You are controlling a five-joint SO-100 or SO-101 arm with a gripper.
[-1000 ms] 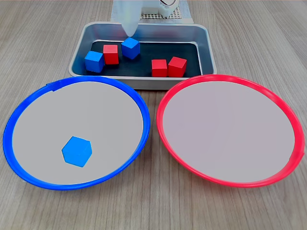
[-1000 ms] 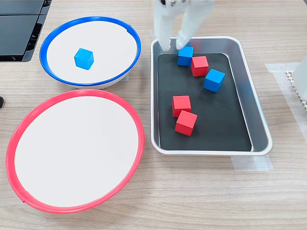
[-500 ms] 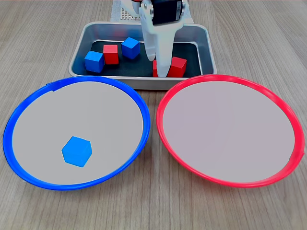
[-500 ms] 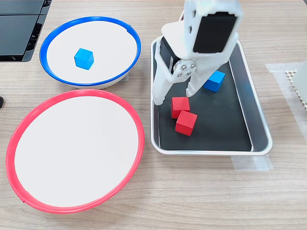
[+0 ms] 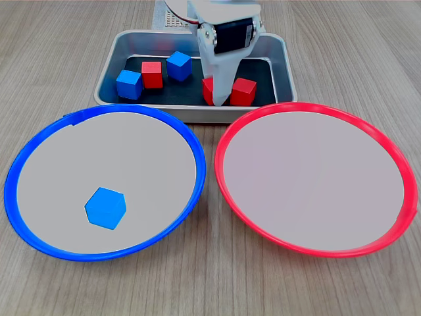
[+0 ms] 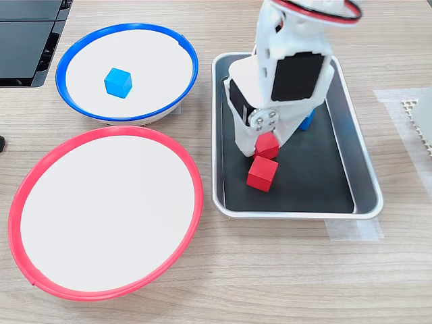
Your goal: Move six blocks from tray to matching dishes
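The tray (image 5: 283, 62) (image 6: 361, 182) holds five blocks. My gripper (image 5: 218, 96) (image 6: 260, 148) is down inside it, its jaws closed in on a red block (image 5: 208, 90) (image 6: 268, 144), which still rests on the tray floor. A second red block (image 5: 244, 91) (image 6: 262, 173) lies right beside it. Further to the first exterior view's left are a blue block (image 5: 179, 66), a red block (image 5: 152, 74) and a blue block (image 5: 129, 84); the arm hides most of these in the second exterior view. The blue-rimmed dish (image 5: 39, 145) (image 6: 81, 40) holds one blue block (image 5: 105, 207) (image 6: 118, 82). Nothing lies in the red-rimmed dish (image 5: 368, 131) (image 6: 40, 169).
Both dishes sit close against the tray's long side on a wooden table. A black object (image 6: 27, 30) lies beyond the blue-rimmed dish in the second exterior view. A white mesh piece (image 6: 415, 111) is at the second exterior view's right edge, and clear tape (image 6: 354, 229) is by the tray's corner.
My gripper swung from the blue block at one end of the tray to the two red blocks, lowered, and closed its jaws on one of them, nudging it slightly.
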